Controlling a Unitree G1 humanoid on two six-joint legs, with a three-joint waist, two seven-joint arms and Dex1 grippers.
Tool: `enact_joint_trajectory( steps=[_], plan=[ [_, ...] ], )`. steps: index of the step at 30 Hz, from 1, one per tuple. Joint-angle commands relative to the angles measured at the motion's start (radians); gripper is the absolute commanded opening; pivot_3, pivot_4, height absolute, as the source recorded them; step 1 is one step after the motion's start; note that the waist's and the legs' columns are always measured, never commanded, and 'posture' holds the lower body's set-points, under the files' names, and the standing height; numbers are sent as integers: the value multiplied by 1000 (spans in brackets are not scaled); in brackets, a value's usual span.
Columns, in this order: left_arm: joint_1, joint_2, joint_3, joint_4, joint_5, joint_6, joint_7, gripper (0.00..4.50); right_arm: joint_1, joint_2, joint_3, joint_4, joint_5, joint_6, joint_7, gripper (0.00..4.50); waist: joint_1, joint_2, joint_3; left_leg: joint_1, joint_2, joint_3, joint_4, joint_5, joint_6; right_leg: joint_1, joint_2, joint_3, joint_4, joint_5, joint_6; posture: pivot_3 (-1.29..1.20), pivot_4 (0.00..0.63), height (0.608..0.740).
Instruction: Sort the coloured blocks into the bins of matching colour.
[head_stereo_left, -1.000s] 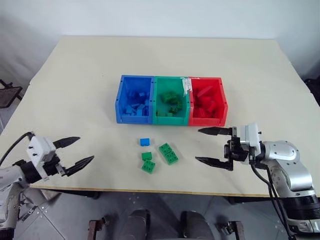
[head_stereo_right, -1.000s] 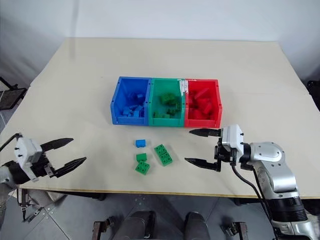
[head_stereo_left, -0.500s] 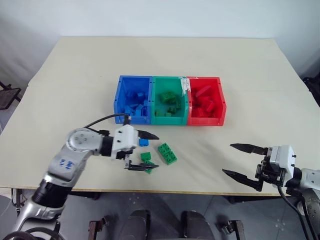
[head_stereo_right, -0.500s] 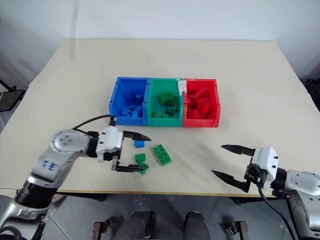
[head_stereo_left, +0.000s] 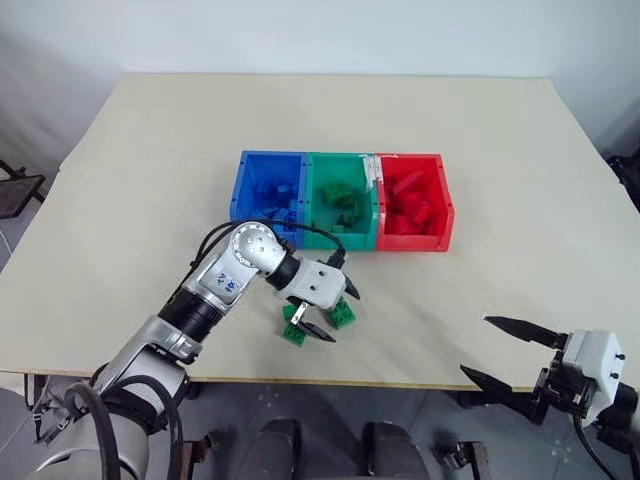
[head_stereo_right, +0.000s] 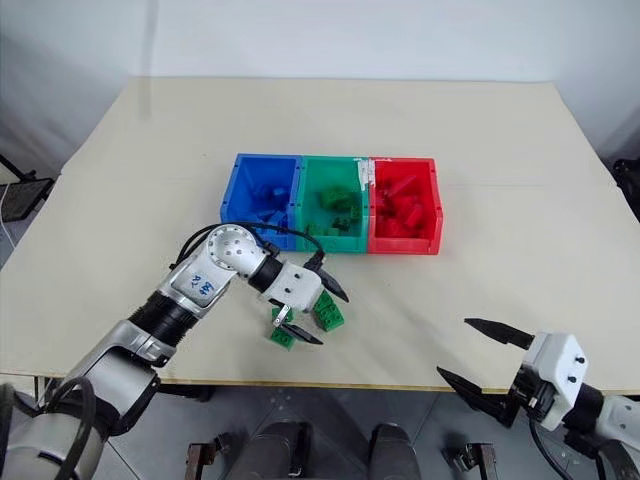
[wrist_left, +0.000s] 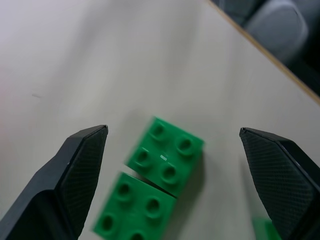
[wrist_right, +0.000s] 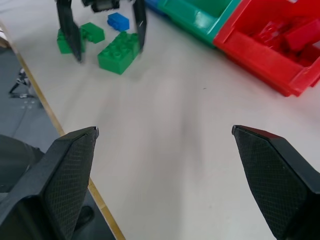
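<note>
From the head camera I see my left gripper (head_stereo_left: 331, 314) with jaws spread wide, empty, straddling two square green blocks set end to end on the counter (head_stereo_left: 150, 180); their long axis runs diagonally, toward the bins (head_stereo_left: 342, 200) and slightly left. A square green block (head_stereo_left: 294, 334) lies beside them. My right gripper (head_stereo_left: 510, 352) hangs off the counter's near edge, jaws wide, empty. Left wrist: the two blocks sit between the fingers (wrist_left: 75, 165) (untouched). Right wrist: a small blue block (wrist_right: 118, 21) lies nearer the bins
</note>
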Motion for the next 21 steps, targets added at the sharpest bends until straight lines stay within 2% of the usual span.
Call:
enact_joint_trajectory(
  steps=[1,3,6,12,13,17,21],
  plan=[
    [-24,-17,-2,10,18,-26,-24,4481,10,12,-27,-35,18,1,-19,4500,0,0,0,0,0,0,0,0,0,0,0,0,0,0,0,0,150,740],
    [-27,-23,-3,21,35,-37,-21,4481,4,13,-21,-37,18,3,-28,4500,0,0,0,0,0,0,0,0,0,0,0,0,0,0,0,0,150,740],
    [-30,-35,-3,38,55,-51,-15,3917,-12,11,-5,-39,16,8,-40,4500,1,0,0,0,0,-1,1,0,0,0,0,0,1,0,0,0,150,740],
    [-34,-56,7,58,84,-66,19,2087,-39,7,20,-34,15,9,-39,4500,0,0,0,0,0,-1,1,0,0,0,0,0,1,0,0,0,150,740],
    [-35,-60,9,60,85,-68,24,1968,-43,6,23,-33,14,9,-38,4500,0,0,0,0,0,-1,1,0,0,0,0,0,1,0,0,0,150,740],
    [-35,-85,40,64,57,-74,42,1968,-65,0,37,-34,14,21,-44,4500,3,0,0,0,0,-1,3,0,0,1,0,0,2,0,0,0,150,740],
    [-21,-104,110,25,-39,-5,33,1968,-88,-1,52,-50,20,48,-61,4500,1,0,0,-1,0,-2,4,0,1,1,0,0,2,0,0,0,150,740]
  ],
)
